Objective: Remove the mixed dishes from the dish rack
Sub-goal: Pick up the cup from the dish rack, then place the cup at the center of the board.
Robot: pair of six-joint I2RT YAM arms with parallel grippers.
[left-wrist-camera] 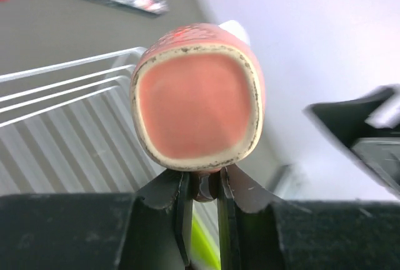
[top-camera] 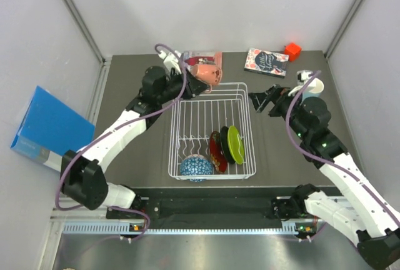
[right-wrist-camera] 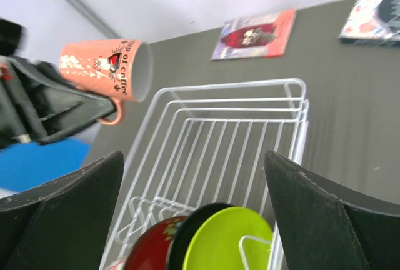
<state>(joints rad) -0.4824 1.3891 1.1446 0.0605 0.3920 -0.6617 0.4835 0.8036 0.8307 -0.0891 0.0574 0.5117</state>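
Observation:
My left gripper (top-camera: 190,84) is shut on the handle of the small salmon-pink cup (top-camera: 207,73), holding it on its side in the air over the white wire dish rack (top-camera: 215,84). The left wrist view faces the cup's base (left-wrist-camera: 197,104), with the handle pinched between my fingers (left-wrist-camera: 182,204). At the rack's near end stand the lime green plate (top-camera: 236,144), black plate (top-camera: 226,145), red patterned plate (top-camera: 216,152) and blue-patterned bowl (top-camera: 196,168). My right gripper (top-camera: 259,99) hangs open and empty by the rack's far right corner. The light blue mug (top-camera: 314,86) stands on the table behind it.
Two books (top-camera: 265,62) (top-camera: 201,57) and a red block (top-camera: 292,50) lie along the far edge of the table. A blue box (top-camera: 44,126) sits off the table to the left. Grey walls close in both sides and the back.

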